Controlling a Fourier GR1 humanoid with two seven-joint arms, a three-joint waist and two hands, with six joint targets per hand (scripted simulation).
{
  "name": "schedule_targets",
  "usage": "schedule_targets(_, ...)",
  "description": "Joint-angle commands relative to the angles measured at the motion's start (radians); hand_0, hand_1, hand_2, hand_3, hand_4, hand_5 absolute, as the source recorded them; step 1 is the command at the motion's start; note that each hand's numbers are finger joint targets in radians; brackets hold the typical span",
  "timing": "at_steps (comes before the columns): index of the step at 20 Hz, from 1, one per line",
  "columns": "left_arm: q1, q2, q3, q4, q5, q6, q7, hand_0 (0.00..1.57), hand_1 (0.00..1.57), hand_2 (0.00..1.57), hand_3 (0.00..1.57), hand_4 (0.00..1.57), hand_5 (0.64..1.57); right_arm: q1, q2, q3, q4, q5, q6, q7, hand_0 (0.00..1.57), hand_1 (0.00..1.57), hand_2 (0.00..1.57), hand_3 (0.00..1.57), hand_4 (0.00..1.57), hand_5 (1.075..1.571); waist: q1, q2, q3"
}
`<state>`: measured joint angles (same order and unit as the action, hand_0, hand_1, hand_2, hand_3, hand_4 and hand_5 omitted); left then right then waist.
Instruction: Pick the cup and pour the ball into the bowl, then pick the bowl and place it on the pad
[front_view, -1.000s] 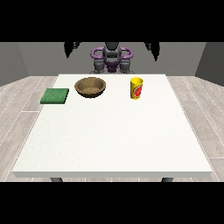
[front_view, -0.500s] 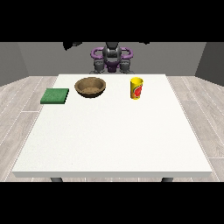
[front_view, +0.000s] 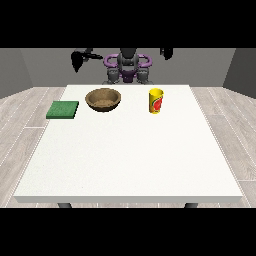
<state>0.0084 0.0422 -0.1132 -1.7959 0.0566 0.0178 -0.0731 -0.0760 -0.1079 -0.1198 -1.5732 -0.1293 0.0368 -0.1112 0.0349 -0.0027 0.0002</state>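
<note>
Below my hand (front_view: 166, 52) at the view's right stands the cup (front_view: 156, 101), unpicked; fingers unreadable; next, reach down.

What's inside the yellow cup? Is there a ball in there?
The yellow cup stands upright on the table, and its wall hides the inside from this view. No ball shows; whether one sits inside cannot be told.
</note>
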Motion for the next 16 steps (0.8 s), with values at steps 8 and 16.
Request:
schedule_targets(8,-0.279,0.107,0.226,0.327,-0.019,0.002,-0.187,0.0,0.0,0.0,0.0,0.0,1.255,-0.132,-0.058,-0.026,0.116,-0.019,0.094,-0.12,0.0,0.0,0.0,0.0,0.0,1.56,-0.097,0.204,-0.0003)
schedule_targets(16,-0.339,0.066,0.216,0.575,-0.074,0.022,-0.354,0.0,0.0,0.0,0.0,0.0,1.236,-0.2,-0.094,-0.083,0.291,-0.022,0.111,-0.188,0.0,0.0,0.0,0.0,0.0,1.562,-0.088,0.187,-0.0003)
